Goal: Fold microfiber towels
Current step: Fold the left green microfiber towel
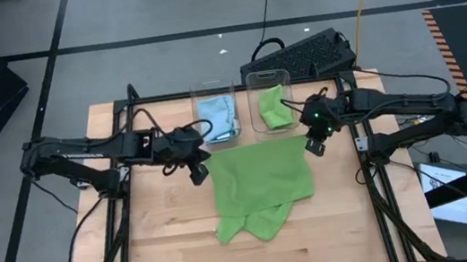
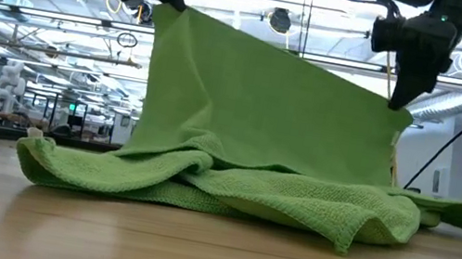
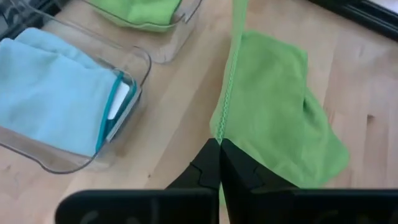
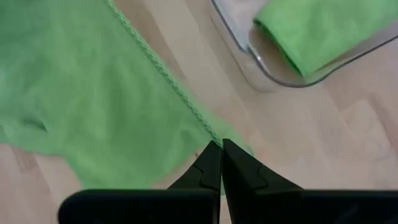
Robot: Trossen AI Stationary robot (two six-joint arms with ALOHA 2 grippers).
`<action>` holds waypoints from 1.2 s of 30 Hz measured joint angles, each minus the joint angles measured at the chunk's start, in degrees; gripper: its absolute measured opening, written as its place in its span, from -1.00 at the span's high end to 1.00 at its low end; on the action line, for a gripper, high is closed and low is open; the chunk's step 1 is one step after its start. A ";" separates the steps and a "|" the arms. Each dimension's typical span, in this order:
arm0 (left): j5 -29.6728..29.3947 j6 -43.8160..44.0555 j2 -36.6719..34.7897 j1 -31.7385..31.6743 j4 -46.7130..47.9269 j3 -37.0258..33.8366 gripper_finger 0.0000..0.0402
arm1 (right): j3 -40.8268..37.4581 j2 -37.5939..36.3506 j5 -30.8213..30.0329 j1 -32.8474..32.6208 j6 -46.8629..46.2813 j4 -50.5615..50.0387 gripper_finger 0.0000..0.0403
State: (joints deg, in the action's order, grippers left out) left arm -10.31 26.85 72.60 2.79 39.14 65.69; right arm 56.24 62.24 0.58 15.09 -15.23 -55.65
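Both arms have the lime green microfiber towel (image 1: 261,182) hoisted by its top corners, left gripper (image 1: 199,173) and right gripper (image 1: 315,145) fingers clamped on it, lower half trailing on the wooden desk (image 1: 176,247), so I'd expect a fold-over next.

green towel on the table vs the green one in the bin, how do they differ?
The big green towel is spread open; the green towel in the bin is bunched small. The big one is lifted by its far edge, pinched at one corner by the left hand and at the other by the right hand, its near part crumpled on the table; the binned one lies untouched. Both are lime green.
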 joint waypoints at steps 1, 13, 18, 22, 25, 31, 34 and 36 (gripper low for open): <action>0.00 0.00 0.18 0.17 0.07 0.00 0.97 | -0.24 0.00 0.11 0.00 0.00 0.67 1.00; 1.86 1.82 6.20 5.10 -0.27 0.06 0.97 | -5.57 0.00 15.50 -2.44 -5.65 2.88 1.00; 1.95 2.75 8.46 7.66 -0.43 0.07 0.97 | -10.78 0.00 20.49 -4.86 -12.13 7.72 1.00; 3.07 2.92 11.11 9.26 -1.70 0.07 0.98 | -14.27 0.00 23.72 -6.60 -16.58 12.69 1.00; 4.51 3.23 13.17 10.21 -3.00 0.07 0.98 | -16.24 0.01 25.90 -7.83 -19.60 15.05 1.00; 4.73 3.32 15.27 11.99 -3.32 0.04 0.98 | -19.86 0.00 28.92 -10.99 -24.71 19.73 1.00; 4.70 3.30 15.43 12.39 -3.31 0.04 0.97 | -21.13 0.00 29.42 -12.55 -26.83 22.08 1.00; 4.53 3.37 15.57 12.39 -3.48 0.04 0.93 | -21.68 0.00 29.42 -13.30 -27.84 23.26 1.00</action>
State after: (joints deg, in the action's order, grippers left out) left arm -5.77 30.22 88.16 15.18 35.66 65.73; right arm 34.57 62.24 30.00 1.79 -43.07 -32.38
